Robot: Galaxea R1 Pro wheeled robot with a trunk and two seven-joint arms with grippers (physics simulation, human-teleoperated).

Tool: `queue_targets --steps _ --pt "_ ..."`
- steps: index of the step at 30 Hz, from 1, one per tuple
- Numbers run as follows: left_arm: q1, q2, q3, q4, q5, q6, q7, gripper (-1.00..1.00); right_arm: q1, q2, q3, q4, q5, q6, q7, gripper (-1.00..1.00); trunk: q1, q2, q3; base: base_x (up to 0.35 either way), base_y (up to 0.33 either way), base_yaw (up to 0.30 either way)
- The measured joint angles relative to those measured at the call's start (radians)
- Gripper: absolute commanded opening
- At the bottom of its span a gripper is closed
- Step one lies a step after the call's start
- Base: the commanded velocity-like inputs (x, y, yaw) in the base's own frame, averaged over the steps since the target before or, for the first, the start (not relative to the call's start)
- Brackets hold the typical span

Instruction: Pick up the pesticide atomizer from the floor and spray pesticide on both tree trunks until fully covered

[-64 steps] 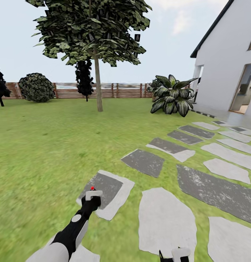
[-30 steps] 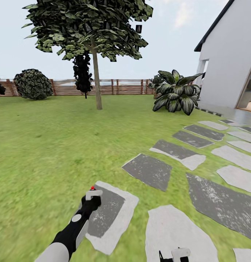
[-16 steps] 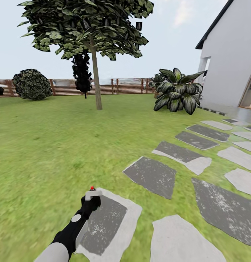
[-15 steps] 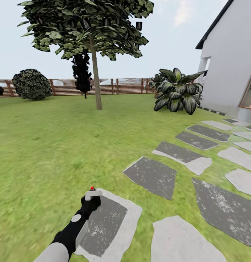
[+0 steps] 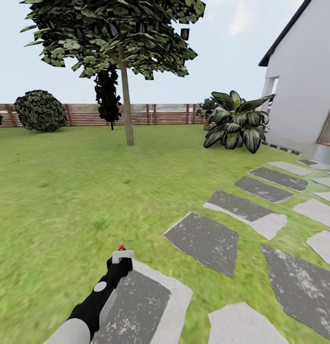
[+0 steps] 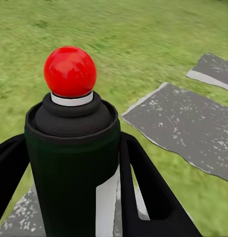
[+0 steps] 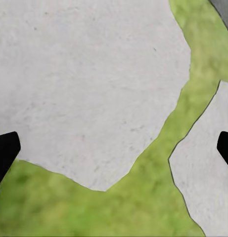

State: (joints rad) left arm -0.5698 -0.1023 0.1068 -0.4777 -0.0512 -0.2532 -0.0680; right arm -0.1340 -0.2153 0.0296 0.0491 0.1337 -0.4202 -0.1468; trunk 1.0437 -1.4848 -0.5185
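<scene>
My left gripper point(image 5: 121, 262) is held out low over the lawn, shut on the pesticide atomizer point(image 5: 121, 248). In the left wrist view the atomizer point(image 6: 69, 163) is a dark bottle with a red ball on top and a pale mark on its side, and the left gripper point(image 6: 74, 177) has a black finger on each side of it. One tree point(image 5: 112, 33) stands far ahead on the grass, its straight bare tree trunk point(image 5: 128, 119) well beyond reach. My right gripper point(image 7: 114, 150) is open above a pale stone, nothing between its fingers.
Grey stepping stones point(image 5: 205, 241) run across the lawn to the right toward the white house point(image 5: 303, 86). A palm-like plant point(image 5: 234, 123) stands by the house. A round bush point(image 5: 39, 111), a dark conifer point(image 5: 107, 98) and the wooden fence point(image 5: 155, 113) line the back.
The whole head view has shifted: the stones slid down and to the right and the tree looks slightly nearer. The left arm keeps its pose, still holding the atomizer.
</scene>
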Motion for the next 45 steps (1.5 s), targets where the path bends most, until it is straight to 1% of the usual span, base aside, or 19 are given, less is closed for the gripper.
queue_targets --steps 5,8,10,14,20,40,45 --pt "0.0 -0.001 0.0 0.0 0.0 0.0 0.0 -1.0 0.001 0.012 0.0 0.0 0.0 0.0 0.001 1.0 0.0 0.0 0.0 0.35 0.071 0.0" --pt "0.0 0.0 0.0 0.0 0.0 0.0 0.0 -1.0 0.001 0.027 0.0 0.0 -0.001 0.0 0.001 1.0 0.0 0.0 0.0 0.35 0.071 0.0" --pt "0.0 -0.001 0.0 0.0 0.0 0.0 0.0 -1.0 0.001 0.044 0.001 0.0 0.0 0.0 0.001 1.0 0.0 0.0 0.0 0.35 0.071 0.0" --pt "0.0 -0.001 0.0 0.0 0.0 0.0 0.0 -1.0 0.001 0.057 0.0 0.0 -0.001 0.0 0.001 1.0 0.0 0.0 0.0 0.35 0.07 0.0" --pt "0.0 -0.001 0.0 0.0 0.0 0.0 0.0 -1.0 0.001 0.061 0.0 0.0 -0.001 0.0 0.001 1.0 0.0 0.0 0.0 0.35 0.071 0.0" --pt "0.0 0.0 0.002 0.003 -0.001 0.0 0.0 -1.0 0.001 0.063 0.0 0.0 -0.002 -0.001 0.001 1.0 0.001 0.0 0.0 0.35 0.07 0.0" --pt "0.0 -0.001 0.001 0.003 -0.001 0.0 0.0 -1.0 0.0 0.067 0.001 -0.022 -0.003 -0.008 0.001 1.0 0.0 0.0 0.0 0.35 0.07 0.0"
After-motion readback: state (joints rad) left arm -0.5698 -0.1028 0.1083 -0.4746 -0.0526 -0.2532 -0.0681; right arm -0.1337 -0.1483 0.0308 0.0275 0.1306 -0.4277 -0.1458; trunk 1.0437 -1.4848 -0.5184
